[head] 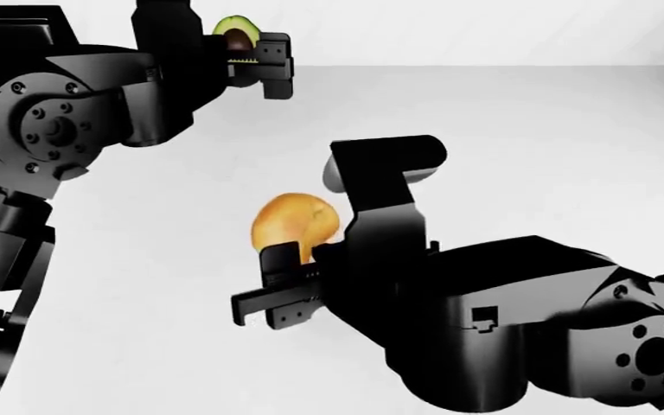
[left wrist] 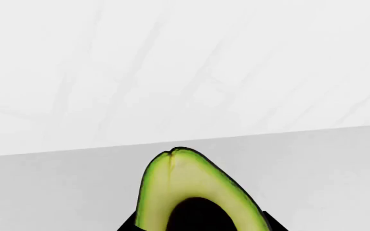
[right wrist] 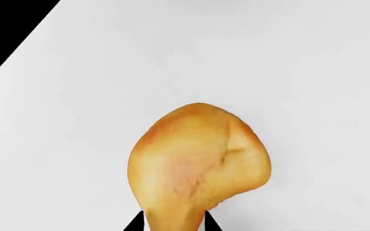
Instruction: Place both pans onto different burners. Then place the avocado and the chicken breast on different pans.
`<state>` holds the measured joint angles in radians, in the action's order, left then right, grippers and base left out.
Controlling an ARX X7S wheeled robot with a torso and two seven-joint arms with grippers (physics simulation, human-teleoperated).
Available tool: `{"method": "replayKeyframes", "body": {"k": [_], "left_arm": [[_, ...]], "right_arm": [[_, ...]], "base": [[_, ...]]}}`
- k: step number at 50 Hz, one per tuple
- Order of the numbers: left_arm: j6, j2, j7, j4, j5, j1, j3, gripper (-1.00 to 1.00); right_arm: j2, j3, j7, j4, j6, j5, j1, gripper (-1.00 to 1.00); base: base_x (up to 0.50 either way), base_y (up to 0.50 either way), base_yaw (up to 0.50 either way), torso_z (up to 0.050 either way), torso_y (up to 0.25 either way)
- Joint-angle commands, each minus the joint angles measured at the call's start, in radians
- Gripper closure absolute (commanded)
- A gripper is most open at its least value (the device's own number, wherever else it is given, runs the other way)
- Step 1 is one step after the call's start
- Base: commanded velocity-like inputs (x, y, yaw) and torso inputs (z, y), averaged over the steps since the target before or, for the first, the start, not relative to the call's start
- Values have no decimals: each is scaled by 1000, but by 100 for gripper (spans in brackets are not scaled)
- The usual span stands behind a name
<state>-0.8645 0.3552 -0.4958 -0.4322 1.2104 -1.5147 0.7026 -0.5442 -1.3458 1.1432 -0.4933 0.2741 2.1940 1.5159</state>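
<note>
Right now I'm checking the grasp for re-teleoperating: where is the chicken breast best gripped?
By its narrow tapered end, coming from behind it. The right gripper is shut on that end of the chicken breast, so the bulbous end juts clear past the fingertips.

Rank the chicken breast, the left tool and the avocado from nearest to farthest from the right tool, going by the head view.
1. Chicken breast, gripped in the right tool.
2. Left tool, up toward the view's top left.
3. Avocado, held in the left tool, slightly beyond it.
</note>
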Motion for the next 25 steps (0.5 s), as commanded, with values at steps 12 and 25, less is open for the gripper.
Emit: {"method": "replayKeyframes", "body": {"k": [12,25], "left_arm": [[28,15,-29,16,0,1,-11,100],[15,44,-62,77,41,13,-42,100]], "right_arm": [[-55,86,82,-131,-48,-31,55,100],[-208,171,26,-192,-56,-17,81,100]], "base": [[0,0,0,0,0],[0,0,0,0,0]]}}
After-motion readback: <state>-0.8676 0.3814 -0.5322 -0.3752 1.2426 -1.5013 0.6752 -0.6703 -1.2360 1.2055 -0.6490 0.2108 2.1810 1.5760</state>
